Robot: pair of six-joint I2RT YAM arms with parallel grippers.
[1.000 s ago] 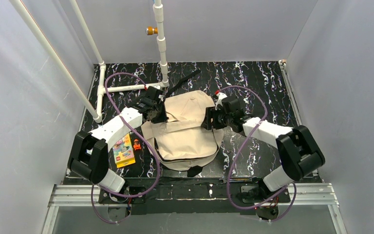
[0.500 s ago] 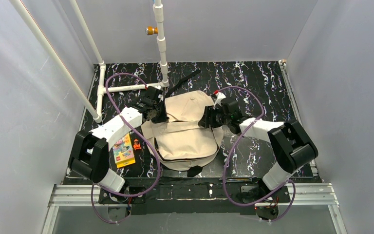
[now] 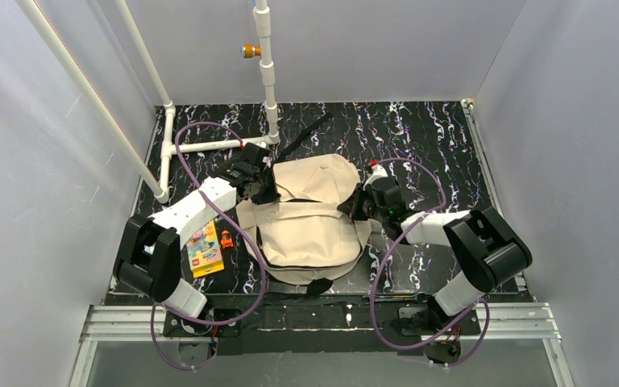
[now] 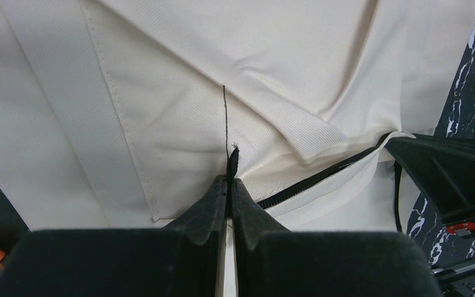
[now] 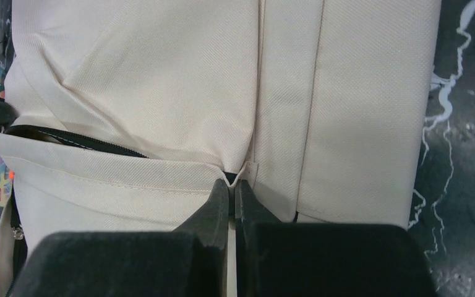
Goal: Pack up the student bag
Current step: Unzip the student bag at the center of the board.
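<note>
In the overhead view, a white pipe frame (image 3: 165, 153) stands at the upper left of the black marbled table (image 3: 419, 129). Toward the lower left a colourful book (image 3: 205, 251) lies flat, with a small orange object (image 3: 226, 239) just beside it on its right.

The left gripper (image 3: 262, 184) sits left of centre, at the upper left edge of the student bag (image 3: 310, 226). In its wrist view the left gripper (image 4: 229, 182) has its fingers pressed together on the beige cloth of the student bag (image 4: 179, 111), with a small black bit of the bag nipped at their tips. A black zip (image 4: 321, 176) runs off to the right of them.

The student bag lies flat in the middle of the table, between the two grippers. A black strap (image 3: 302, 135) trails off above it.

The right gripper (image 3: 360, 201) is right of centre, at the bag's right edge. In its wrist view the right gripper (image 5: 231, 189) is clamped on a small fold of the student bag (image 5: 179, 74), and a black zip (image 5: 68, 141) runs along an opening in the left of the frame.
</note>
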